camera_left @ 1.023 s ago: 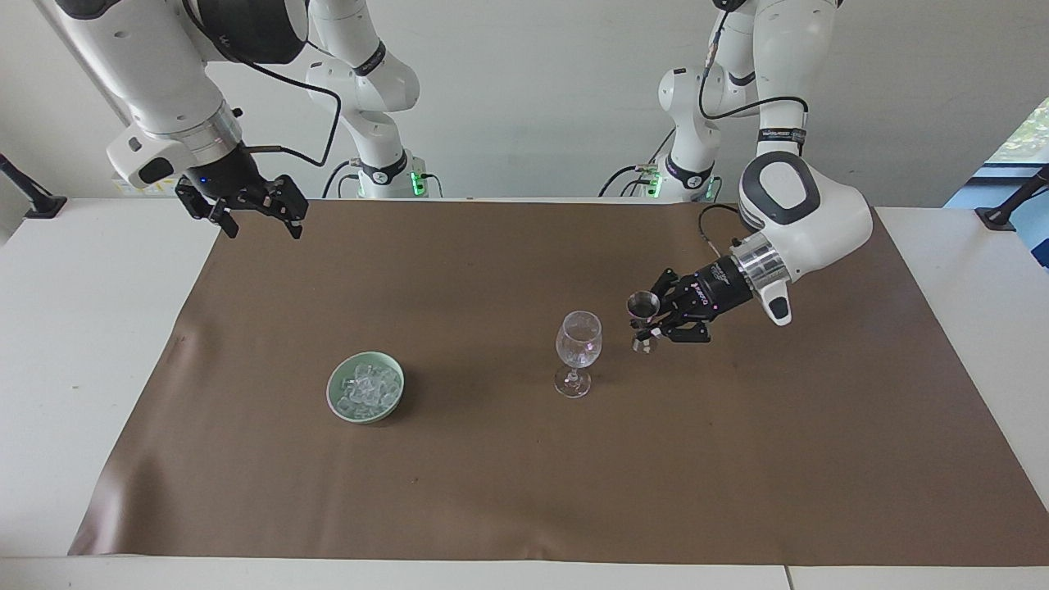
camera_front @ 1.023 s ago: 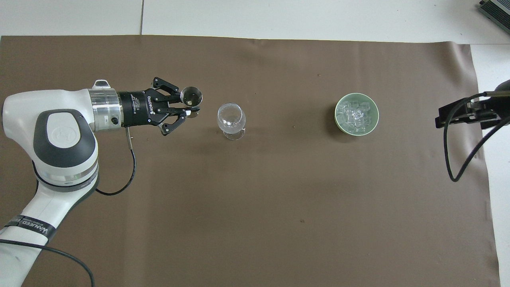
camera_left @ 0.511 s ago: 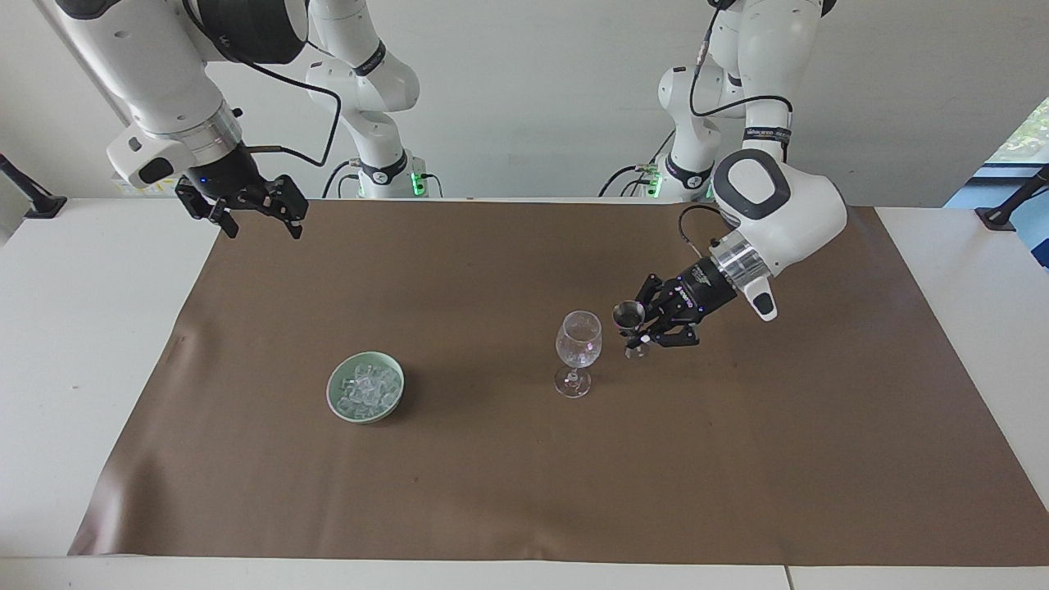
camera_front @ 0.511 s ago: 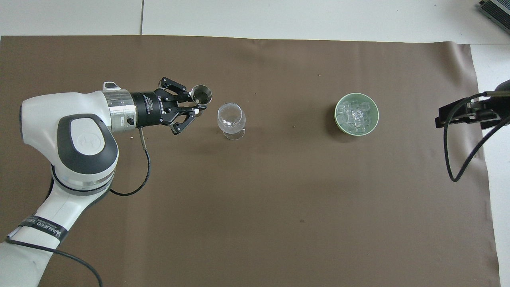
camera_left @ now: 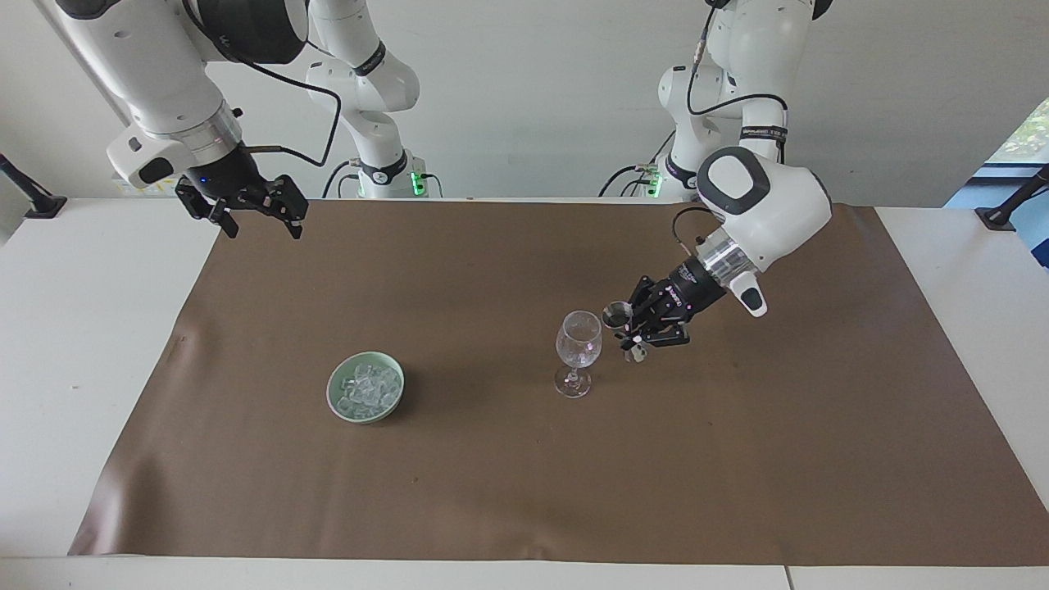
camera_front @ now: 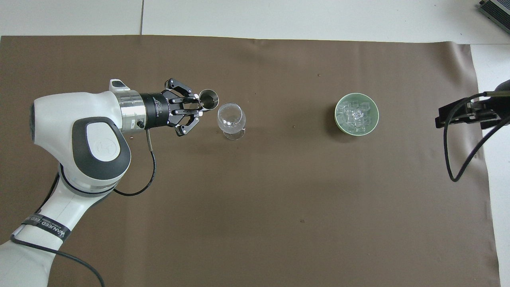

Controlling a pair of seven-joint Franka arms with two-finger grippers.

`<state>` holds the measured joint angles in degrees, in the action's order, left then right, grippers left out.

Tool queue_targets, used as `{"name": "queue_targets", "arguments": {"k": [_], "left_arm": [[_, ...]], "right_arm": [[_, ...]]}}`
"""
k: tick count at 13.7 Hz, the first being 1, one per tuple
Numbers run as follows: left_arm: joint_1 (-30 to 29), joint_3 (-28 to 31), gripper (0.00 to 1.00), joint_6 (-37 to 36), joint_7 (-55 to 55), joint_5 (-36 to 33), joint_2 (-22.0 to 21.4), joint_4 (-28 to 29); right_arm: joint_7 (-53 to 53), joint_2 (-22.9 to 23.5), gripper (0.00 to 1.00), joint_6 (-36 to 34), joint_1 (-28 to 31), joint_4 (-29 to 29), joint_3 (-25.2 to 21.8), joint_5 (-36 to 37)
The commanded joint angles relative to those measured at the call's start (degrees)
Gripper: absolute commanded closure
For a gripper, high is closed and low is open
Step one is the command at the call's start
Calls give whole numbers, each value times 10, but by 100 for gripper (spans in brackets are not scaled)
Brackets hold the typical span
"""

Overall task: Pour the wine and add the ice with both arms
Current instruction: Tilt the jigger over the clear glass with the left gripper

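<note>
Steel jigger (camera_left: 616, 312) beside wine glass (camera_left: 578, 338) rim, brown mat (camera_left: 492, 492) open around

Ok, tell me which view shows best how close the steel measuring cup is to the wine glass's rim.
The facing view: the steel measuring cup, pinched in the left gripper, sits level with the wine glass rim, a small gap apart. The overhead view shows only the cup's mouth beside the glass, not height.

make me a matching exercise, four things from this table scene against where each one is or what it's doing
Things:
1. metal jigger
2. ice
3. wine glass
4. right pincer

Places or states:
A. heaped in the green bowl
B. open, raised over the brown mat edge, waiting
C. gripped by the left pincer
D. standing upright on the mat

Pairs: 1-C, 2-A, 3-D, 4-B
</note>
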<state>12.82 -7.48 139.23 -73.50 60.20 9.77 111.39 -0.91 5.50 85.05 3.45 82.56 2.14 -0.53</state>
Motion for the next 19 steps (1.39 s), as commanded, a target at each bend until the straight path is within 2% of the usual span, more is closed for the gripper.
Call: {"name": "queue_targets", "arguments": {"k": [1,8,19], "left_arm": [[26,9,100,35,-9,-24,-15,14],[39,9,100,61,3,-71,-23,20],[54,9,100,123,61,-99,-26,32]], "right_arm": [[10,-8,0,9,0,13,-6,-11],[10,-8,0,9,0,13,-6,-11],[10,-8,0,9,0,13,-6,-11]]}}
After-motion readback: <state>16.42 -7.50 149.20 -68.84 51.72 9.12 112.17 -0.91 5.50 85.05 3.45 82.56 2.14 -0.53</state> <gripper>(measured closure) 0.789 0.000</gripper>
